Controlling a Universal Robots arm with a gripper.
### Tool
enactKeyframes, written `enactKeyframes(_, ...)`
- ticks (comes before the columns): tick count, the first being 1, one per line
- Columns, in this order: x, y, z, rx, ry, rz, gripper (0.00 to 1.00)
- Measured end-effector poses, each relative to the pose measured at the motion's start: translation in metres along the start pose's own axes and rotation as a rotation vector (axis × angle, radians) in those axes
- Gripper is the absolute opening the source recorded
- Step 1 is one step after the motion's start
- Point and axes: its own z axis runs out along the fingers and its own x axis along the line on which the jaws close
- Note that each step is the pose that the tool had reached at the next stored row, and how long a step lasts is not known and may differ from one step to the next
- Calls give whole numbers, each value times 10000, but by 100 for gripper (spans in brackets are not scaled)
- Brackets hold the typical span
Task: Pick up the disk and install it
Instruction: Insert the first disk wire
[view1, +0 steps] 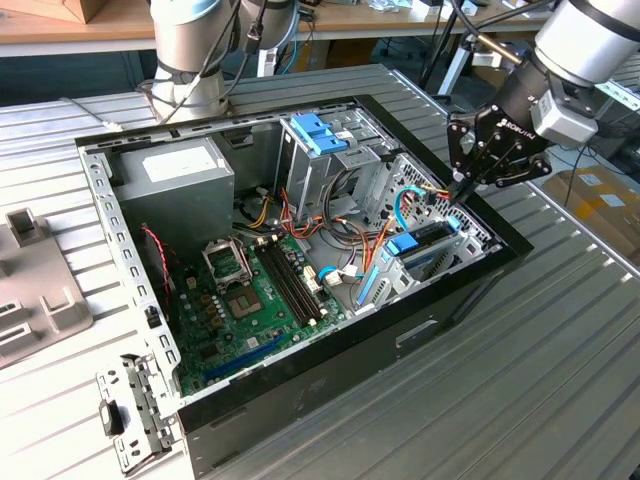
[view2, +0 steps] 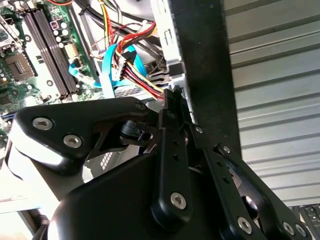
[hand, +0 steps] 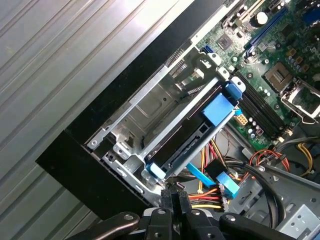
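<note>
Metal slats of the desk (view1: 560, 380) carry an open computer case (view1: 330, 370), and across the exterior view from its left come a grey plastic panel (view1: 40, 300) lying near the desk's edge, a loose metal bracket (view1: 130, 420) by the case's near corner, the grey power supply box (view1: 175, 180) at the case's back, the green motherboard (view1: 240, 310) on its floor, a blue-fronted drive cage (view1: 320, 140) behind that, and last the drive bay at the case's front end. The disk (view1: 425, 245) already sits in that bay, on edge, its blue rails and latch (hand: 218, 107) lying along the metal cage (hand: 150, 115) in the first wrist view, with bundled red, yellow and black cables (view2: 137, 75) just beside it. The hand (view1: 462, 188) hangs over the bay's corner; its fingers (hand: 175, 200) are almost closed, holding a cable connector with red and yellow wires, their tips just beside the disk's near blue end. By my reading the pick-up is done and the work is at the stage of plugging this cable into the disk; whether the disk is fully home I cannot tell. Any further push would call for the connector to be lined up with the disk's socket.
</note>
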Motion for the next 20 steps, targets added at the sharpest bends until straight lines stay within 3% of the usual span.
enactKeyframes(5, -68, 75, 12, 0, 0, 0, 16)
enactKeyframes(20, -198, 221, 52, 0, 0, 0, 16)
